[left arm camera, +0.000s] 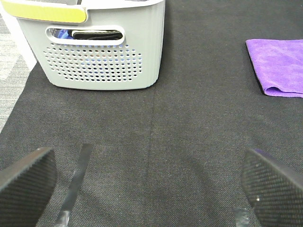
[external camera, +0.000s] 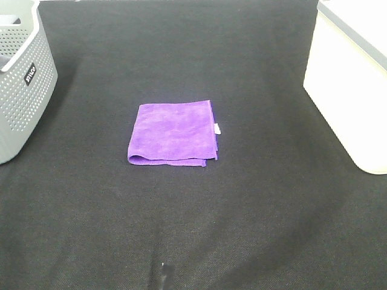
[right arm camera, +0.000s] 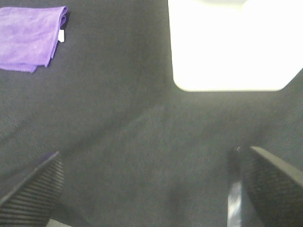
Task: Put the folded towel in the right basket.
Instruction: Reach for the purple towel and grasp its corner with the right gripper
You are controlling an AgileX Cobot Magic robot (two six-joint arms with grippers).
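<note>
A folded purple towel [external camera: 174, 133] lies flat on the black table, near its middle. It also shows in the left wrist view [left arm camera: 279, 66] and in the right wrist view [right arm camera: 31, 38]. The right basket [external camera: 351, 78] is white and stands at the table's right edge; it shows in the right wrist view [right arm camera: 232, 42] too. My left gripper [left arm camera: 149, 189] is open and empty, high over bare cloth, well short of the towel. My right gripper [right arm camera: 151, 189] is open and empty, short of the white basket. Neither arm shows in the high view.
A grey perforated basket [external camera: 21, 78] stands at the table's left edge; in the left wrist view [left arm camera: 102, 47] it has a yellow-green handle and dark items inside. The black table cloth [external camera: 193, 229] covers the whole surface.
</note>
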